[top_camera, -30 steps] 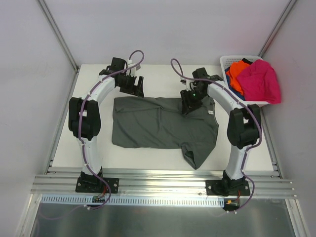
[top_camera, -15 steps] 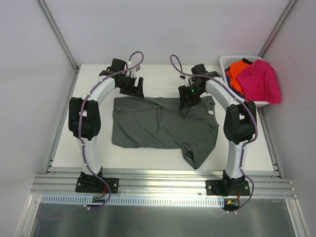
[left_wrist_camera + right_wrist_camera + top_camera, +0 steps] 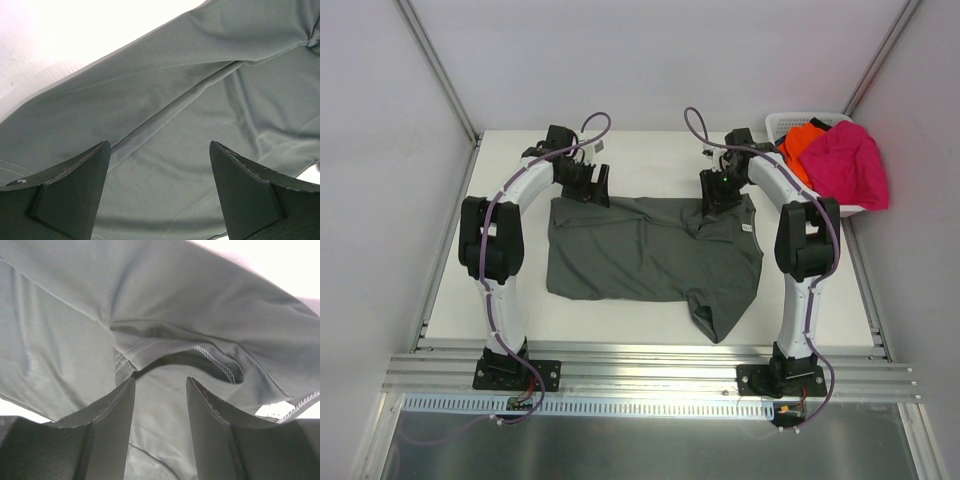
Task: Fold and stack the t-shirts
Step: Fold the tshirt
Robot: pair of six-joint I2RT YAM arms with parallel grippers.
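Observation:
A large dark grey-green t-shirt (image 3: pixel 640 258) lies spread on the white table, one sleeve hanging toward the front (image 3: pixel 715 315). My left gripper (image 3: pixel 588 186) hovers at its back left corner; in the left wrist view it (image 3: pixel 160 150) stands wide open over smooth cloth (image 3: pixel 165 95), holding nothing. My right gripper (image 3: pixel 718 193) is at the shirt's back edge near the collar. In the right wrist view it (image 3: pixel 161 382) is partly open, with a stitched, rumpled fold (image 3: pixel 165 352) just ahead of its tips. Magenta (image 3: pixel 850 165) and orange (image 3: pixel 803 143) t-shirts lie in a basket.
The white lattice basket (image 3: pixel 775 124) stands at the back right corner, close behind the right arm. Grey enclosure walls stand on the left, back and right. A metal rail (image 3: pixel 650 362) runs along the table's near edge by the arm bases.
My right gripper has moved back and to the right along the shirt's back edge, and the cloth near the collar lies as it did before. The left gripper has barely shifted.

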